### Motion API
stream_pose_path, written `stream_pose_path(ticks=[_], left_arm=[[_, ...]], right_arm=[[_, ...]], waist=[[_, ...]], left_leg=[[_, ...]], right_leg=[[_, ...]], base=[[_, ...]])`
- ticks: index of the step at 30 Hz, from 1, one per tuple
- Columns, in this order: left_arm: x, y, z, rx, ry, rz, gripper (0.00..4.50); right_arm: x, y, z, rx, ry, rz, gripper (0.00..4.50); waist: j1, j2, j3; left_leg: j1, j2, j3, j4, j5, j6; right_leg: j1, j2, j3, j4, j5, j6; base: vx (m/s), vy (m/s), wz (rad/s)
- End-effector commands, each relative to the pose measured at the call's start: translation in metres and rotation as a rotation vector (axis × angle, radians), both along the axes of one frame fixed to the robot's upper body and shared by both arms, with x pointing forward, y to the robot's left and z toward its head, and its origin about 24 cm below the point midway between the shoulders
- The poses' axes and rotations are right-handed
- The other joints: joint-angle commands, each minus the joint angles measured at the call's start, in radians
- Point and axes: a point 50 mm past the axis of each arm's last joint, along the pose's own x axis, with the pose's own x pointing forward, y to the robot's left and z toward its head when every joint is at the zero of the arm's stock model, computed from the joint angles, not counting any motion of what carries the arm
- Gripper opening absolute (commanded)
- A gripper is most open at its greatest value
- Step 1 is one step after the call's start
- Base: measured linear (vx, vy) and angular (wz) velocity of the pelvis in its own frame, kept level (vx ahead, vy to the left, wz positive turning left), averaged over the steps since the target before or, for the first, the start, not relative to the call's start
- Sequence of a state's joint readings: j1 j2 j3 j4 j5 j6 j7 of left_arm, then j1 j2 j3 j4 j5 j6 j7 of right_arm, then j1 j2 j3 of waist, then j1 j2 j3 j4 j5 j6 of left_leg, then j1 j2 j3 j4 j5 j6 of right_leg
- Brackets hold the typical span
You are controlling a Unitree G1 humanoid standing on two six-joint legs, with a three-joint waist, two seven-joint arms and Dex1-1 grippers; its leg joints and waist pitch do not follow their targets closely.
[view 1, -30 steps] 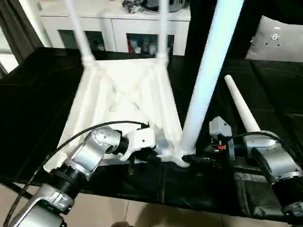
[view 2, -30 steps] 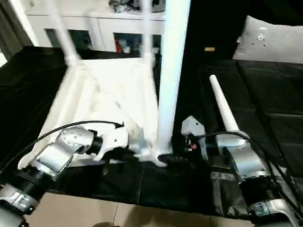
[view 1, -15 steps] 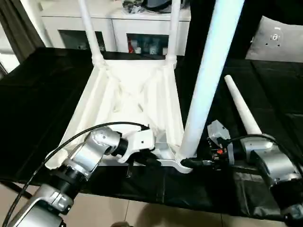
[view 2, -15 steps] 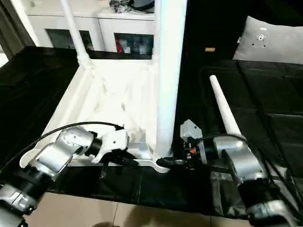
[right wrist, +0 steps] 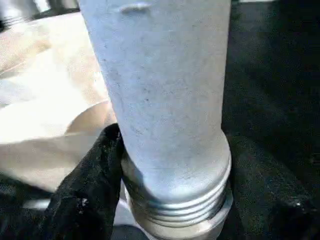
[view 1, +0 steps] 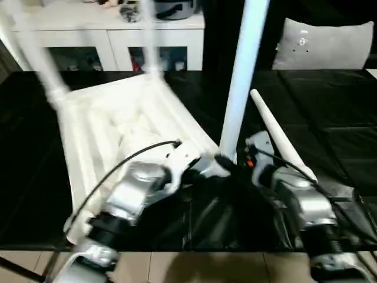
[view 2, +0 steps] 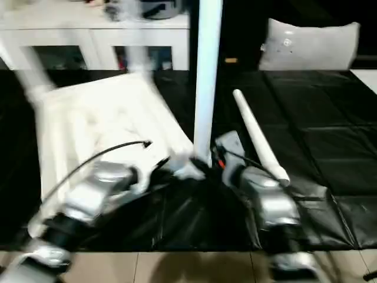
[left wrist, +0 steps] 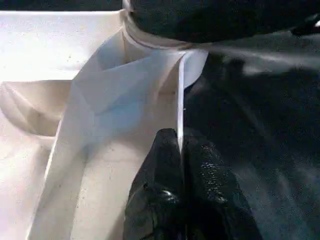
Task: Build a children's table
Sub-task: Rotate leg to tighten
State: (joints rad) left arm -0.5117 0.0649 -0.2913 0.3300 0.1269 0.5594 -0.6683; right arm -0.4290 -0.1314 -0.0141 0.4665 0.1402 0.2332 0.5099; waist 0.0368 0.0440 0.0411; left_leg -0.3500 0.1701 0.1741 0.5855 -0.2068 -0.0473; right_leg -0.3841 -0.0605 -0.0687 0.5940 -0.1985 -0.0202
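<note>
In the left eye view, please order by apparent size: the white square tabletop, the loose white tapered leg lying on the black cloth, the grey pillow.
1. White square plastic tabletop
2. Grey pillow and loose white tapered tube leg: not ranked, the pillow lies farther away.

An upright leg [view 1: 240, 88] and a loose leg [view 1: 277, 138] crowd frame centre; the black counter [view 1: 336, 112] lies open at right.

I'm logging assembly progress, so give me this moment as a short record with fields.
table top: upside down on the black cover, ribbed underside up
legs fitted: two at the far corners, one at the near corner
loose leg: lying right of the top
left gripper: shut on the top's rim
right gripper: holding the near leg's base
</note>
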Motion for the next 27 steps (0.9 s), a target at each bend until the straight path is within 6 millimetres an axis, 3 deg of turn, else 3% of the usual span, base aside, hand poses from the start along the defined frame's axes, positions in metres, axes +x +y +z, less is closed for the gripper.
stream_pose_path(ticks=[1,4,9,11,13,20,26,27], left_arm=[[-0.009,-0.026,0.002,-0.034,-0.017,-0.085,0.0],[-0.009,-0.023,0.001,-0.016,-0.022,-0.096,0.0],[-0.004,-0.007,-0.003,0.041,-0.044,-0.117,0.0],[-0.002,0.007,-0.006,0.085,-0.038,-0.161,0.0],[-0.002,0.015,-0.008,0.105,-0.038,-0.203,0.0],[-0.012,0.037,-0.015,0.165,0.02,-0.38,0.0],[-0.024,0.044,-0.015,0.167,0.052,-0.576,0.0],[-0.031,0.046,-0.013,0.161,0.073,-0.672,0.0]], right_arm=[[-0.009,0.025,-0.01,0.03,0.042,0.106,3.42],[-0.012,0.022,-0.009,0.028,0.032,0.13,3.7],[-0.015,0.003,-0.004,0.013,-0.006,0.176,4.15],[-0.018,-0.015,0.003,-0.004,-0.029,0.259,4.23],[-0.02,-0.026,0.008,-0.022,-0.043,0.309,4.44],[-0.029,-0.058,0.025,-0.111,-0.032,0.526,4.44],[-0.034,-0.066,0.03,-0.195,-0.025,0.669,4.44],[-0.035,-0.065,0.03,-0.205,-0.022,0.724,4.44]], waist=[[0.012,-0.011,-0.049],[0.017,-0.009,-0.051],[0.028,-0.01,-0.049],[0.031,-0.015,-0.049],[0.035,-0.011,-0.048],[0.046,-0.014,-0.048],[0.06,-0.012,-0.05],[0.063,-0.014,-0.05]], left_leg=[[-0.01,0.055,-0.024,-0.068,-0.153,0.064],[-0.011,0.057,-0.024,-0.066,-0.112,0.084],[-0.008,0.058,-0.023,-0.067,-0.135,0.09],[-0.008,0.058,-0.024,-0.068,-0.139,0.087],[-0.008,0.06,-0.023,-0.067,-0.145,0.092],[-0.005,0.063,-0.024,-0.066,-0.142,0.096],[-0.002,0.066,-0.021,-0.062,-0.122,0.105],[-0.003,0.067,-0.02,-0.062,-0.12,0.106]], right_leg=[[0.042,-0.092,0.053,-0.087,-0.264,-0.191],[0.046,-0.092,0.052,-0.078,-0.188,-0.209],[0.046,-0.094,0.052,-0.084,-0.229,-0.202],[0.048,-0.092,0.051,-0.083,-0.238,-0.195],[0.047,-0.095,0.052,-0.084,-0.247,-0.192],[0.046,-0.095,0.051,-0.081,-0.241,-0.204],[0.044,-0.095,0.05,-0.074,-0.198,-0.225],[0.044,-0.095,0.051,-0.072,-0.194,-0.23]], base=[[0.0,0.0,0.0],[0.0,0.0,0.0],[0.0,0.0,0.0],[0.0,0.0,0.0],[0.0,0.0,0.0],[0.0,0.0,0.0],[0.0,0.0,0.0],[0.0,0.0,0.0]])
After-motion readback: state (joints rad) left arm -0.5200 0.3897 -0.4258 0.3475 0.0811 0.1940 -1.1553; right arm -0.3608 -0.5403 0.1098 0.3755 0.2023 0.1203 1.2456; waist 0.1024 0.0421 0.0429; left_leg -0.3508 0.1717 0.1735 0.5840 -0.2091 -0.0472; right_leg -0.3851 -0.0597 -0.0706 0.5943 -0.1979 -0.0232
